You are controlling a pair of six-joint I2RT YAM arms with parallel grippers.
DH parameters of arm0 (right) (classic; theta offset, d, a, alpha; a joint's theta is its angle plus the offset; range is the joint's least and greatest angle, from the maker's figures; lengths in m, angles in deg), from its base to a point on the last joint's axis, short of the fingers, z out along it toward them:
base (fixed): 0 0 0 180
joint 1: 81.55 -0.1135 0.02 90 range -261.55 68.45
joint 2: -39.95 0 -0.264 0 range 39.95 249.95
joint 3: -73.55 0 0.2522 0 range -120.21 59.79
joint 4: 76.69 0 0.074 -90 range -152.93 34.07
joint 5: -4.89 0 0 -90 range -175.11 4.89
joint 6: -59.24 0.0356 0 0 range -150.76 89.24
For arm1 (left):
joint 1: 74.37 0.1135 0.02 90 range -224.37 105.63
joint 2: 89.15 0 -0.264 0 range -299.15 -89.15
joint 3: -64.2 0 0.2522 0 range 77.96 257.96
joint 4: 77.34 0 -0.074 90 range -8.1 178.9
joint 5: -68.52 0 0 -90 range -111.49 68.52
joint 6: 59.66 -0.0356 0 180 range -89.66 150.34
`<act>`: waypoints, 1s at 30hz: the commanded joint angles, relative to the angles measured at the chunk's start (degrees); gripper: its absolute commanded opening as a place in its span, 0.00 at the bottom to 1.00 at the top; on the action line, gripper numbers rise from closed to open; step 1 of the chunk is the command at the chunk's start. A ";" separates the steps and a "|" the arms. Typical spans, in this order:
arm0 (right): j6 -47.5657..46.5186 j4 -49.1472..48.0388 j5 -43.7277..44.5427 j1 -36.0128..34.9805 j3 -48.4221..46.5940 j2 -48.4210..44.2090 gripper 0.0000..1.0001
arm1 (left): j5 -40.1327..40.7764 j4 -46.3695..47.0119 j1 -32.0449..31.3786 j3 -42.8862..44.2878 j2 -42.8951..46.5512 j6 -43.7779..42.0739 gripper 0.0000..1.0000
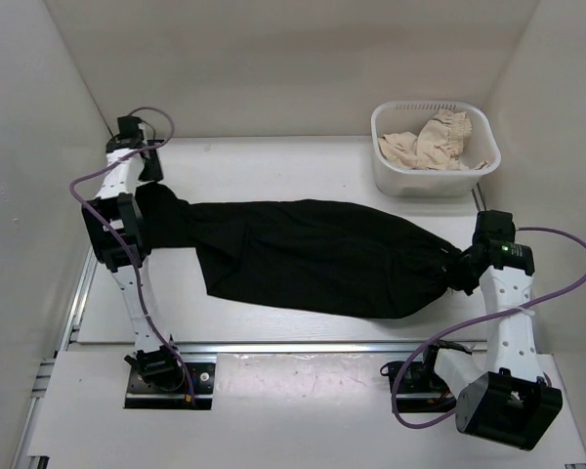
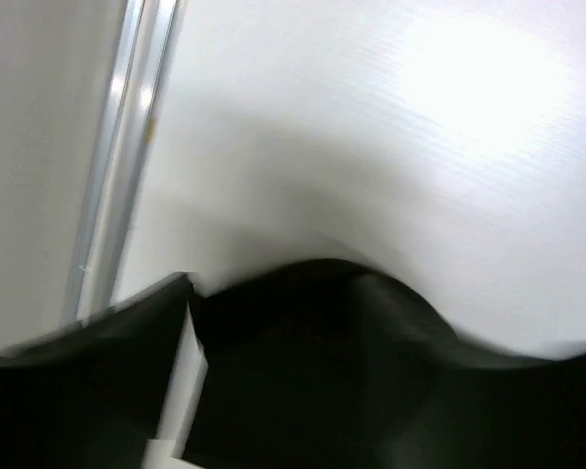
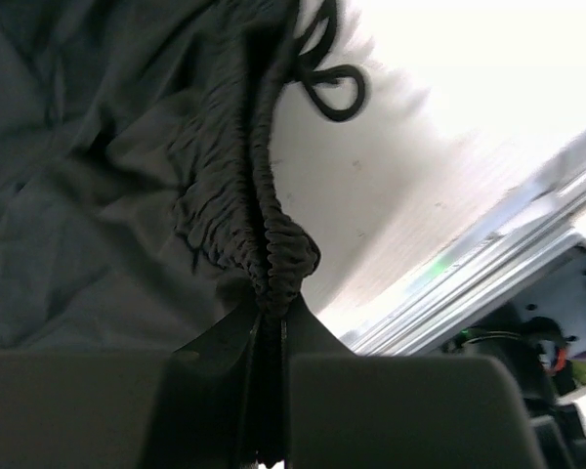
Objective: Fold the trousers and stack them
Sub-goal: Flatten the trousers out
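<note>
The black trousers [image 1: 313, 256] stretch across the table from left to right, held only by the right gripper. My left gripper [image 1: 153, 193] is opening at the leg end at the far left. In the blurred left wrist view, black fabric [image 2: 322, 362] covers the jaws. My right gripper [image 1: 465, 270] is shut on the gathered elastic waistband [image 3: 283, 249] at the right. In the right wrist view the fingers [image 3: 391, 410] pinch the band between them. A drawstring loop [image 3: 334, 93] hangs beside the waistband.
A white plastic basket [image 1: 432, 176] stands at the back right with a beige frilly cloth [image 1: 432, 142] inside. Metal rails run along the table's left edge [image 2: 127, 147] and near edge [image 1: 303, 345]. White walls enclose the table.
</note>
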 commanded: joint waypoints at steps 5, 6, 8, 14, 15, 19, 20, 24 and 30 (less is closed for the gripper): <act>0.32 -4.90 -9.72 0.25 2.65 -1.03 0.00 | 5.72 4.50 -6.99 -7.17 12.66 0.45 1.00; 0.32 -4.90 -9.72 0.25 2.65 -1.03 0.00 | 4.84 4.50 -6.99 -8.84 14.88 0.45 1.00; 0.32 -4.90 -9.72 0.25 3.27 -1.03 0.00 | 2.20 4.50 -6.99 -12.88 19.36 0.45 1.00; 0.32 -6.04 -10.25 0.25 5.11 -2.18 0.00 | -17.76 1.28 -12.95 -28.41 38.45 0.45 1.00; 0.32 -6.57 -10.77 0.25 5.12 -2.18 0.00 | -18.28 -0.84 -17.15 -31.33 38.46 0.45 1.00; 0.32 -7.10 -10.78 0.25 5.64 -1.65 0.00 | -18.29 -4.37 -22.63 -38.55 37.15 0.45 1.00; 0.32 -7.10 -10.78 0.25 5.64 -1.65 0.00 | -18.98 -4.37 -24.03 -39.43 36.44 0.45 1.00; 0.32 -7.10 -10.78 0.25 5.64 -1.65 0.00 | -19.35 -3.06 -27.90 -42.77 35.12 0.45 1.00; 0.32 -6.48 -10.25 0.25 7.39 -2.78 0.00 | -16.45 -0.16 -31.42 -42.78 32.05 0.45 0.96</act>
